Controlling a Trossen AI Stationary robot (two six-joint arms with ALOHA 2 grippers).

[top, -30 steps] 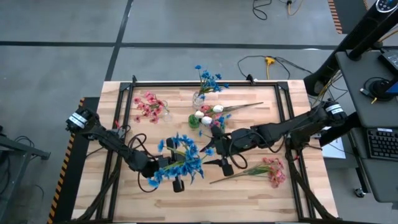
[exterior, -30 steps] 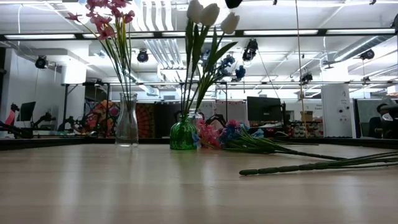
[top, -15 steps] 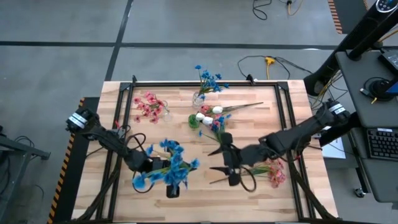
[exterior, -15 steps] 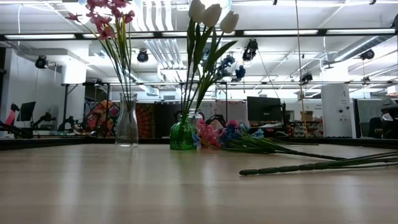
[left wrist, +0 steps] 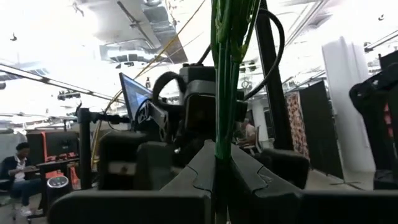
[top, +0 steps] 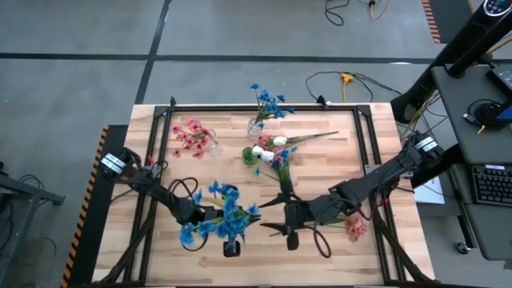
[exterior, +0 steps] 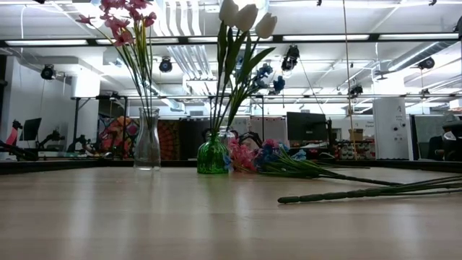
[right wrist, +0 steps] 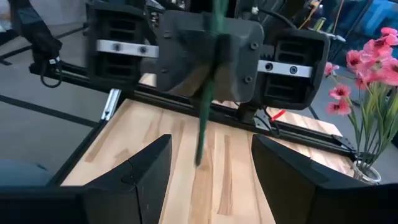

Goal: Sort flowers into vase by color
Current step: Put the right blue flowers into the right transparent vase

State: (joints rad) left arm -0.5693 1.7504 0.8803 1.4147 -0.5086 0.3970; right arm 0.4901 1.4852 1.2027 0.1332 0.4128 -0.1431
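Left tool (top: 230, 240) pinching blue flowers (top: 220, 220) by stem, low over front of bench (top: 144, 264). Right tool (top: 290, 232) spread, empty, now swung back facing left tool, stem end between fingers (right wrist: 130, 180). Looks like handover coming; blue vase (top: 256, 126) far.

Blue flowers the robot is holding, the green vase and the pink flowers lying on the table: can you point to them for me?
blue flowers (top: 222, 214): high view, on the blossom cluster.
green vase (exterior: 212, 156): low view, on its glass belly.
pink flowers (top: 354, 226): high view, on the blossoms by the right arm.
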